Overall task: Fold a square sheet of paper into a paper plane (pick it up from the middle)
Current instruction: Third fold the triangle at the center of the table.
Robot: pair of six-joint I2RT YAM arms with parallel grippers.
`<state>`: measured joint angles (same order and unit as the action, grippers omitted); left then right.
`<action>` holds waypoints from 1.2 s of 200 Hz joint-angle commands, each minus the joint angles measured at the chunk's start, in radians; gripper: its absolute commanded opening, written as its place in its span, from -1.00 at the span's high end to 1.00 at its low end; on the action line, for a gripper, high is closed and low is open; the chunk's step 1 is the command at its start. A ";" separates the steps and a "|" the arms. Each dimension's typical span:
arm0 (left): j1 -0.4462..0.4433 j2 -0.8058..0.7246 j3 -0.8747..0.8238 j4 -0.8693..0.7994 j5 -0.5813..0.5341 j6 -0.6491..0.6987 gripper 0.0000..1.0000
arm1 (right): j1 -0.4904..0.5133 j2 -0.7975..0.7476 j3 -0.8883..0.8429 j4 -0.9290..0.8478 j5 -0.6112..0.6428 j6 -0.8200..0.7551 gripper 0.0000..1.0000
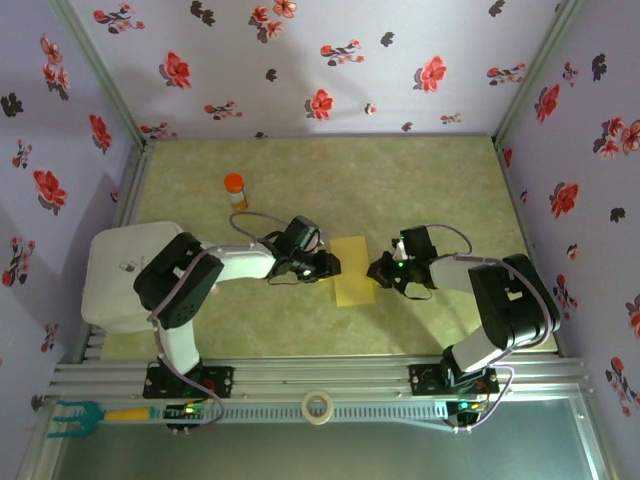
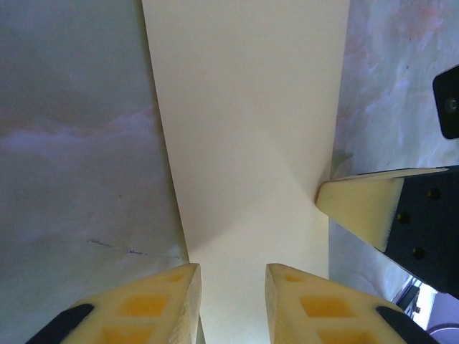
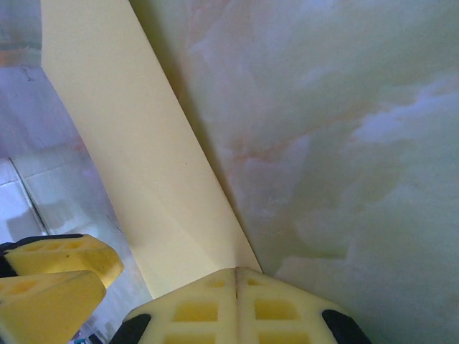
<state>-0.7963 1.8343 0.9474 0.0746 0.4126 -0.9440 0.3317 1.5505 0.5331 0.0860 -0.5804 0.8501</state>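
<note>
Creases mark the square sheet of paper (image 1: 354,272), which lies flat at the middle of the bench (image 1: 430,180). The left claw (image 1: 331,266) stands at the sheet's 9 o'clock edge, its fingers (image 2: 154,304) a narrow gap apart above the yellow paper, gripping nothing. At 3 o'clock, the right claw (image 1: 379,270) has its fingers pressed together, tips at the sheet's edge. An orange-capped bottle (image 1: 235,187) stands upright, well apart at the sheet's 10 o'clock.
</note>
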 commanded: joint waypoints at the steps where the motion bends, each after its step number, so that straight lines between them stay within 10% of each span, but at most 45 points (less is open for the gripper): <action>1: -0.009 0.027 0.020 0.019 0.017 -0.030 0.40 | -0.002 0.010 -0.031 -0.041 0.058 0.020 0.89; 240: -0.032 0.067 0.100 -0.153 -0.042 -0.013 0.40 | -0.002 0.014 -0.039 -0.024 0.055 0.029 0.89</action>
<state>-0.8204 1.8729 1.0267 -0.0654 0.3603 -0.9630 0.3317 1.5505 0.5228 0.1097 -0.5804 0.8661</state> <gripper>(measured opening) 0.305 0.060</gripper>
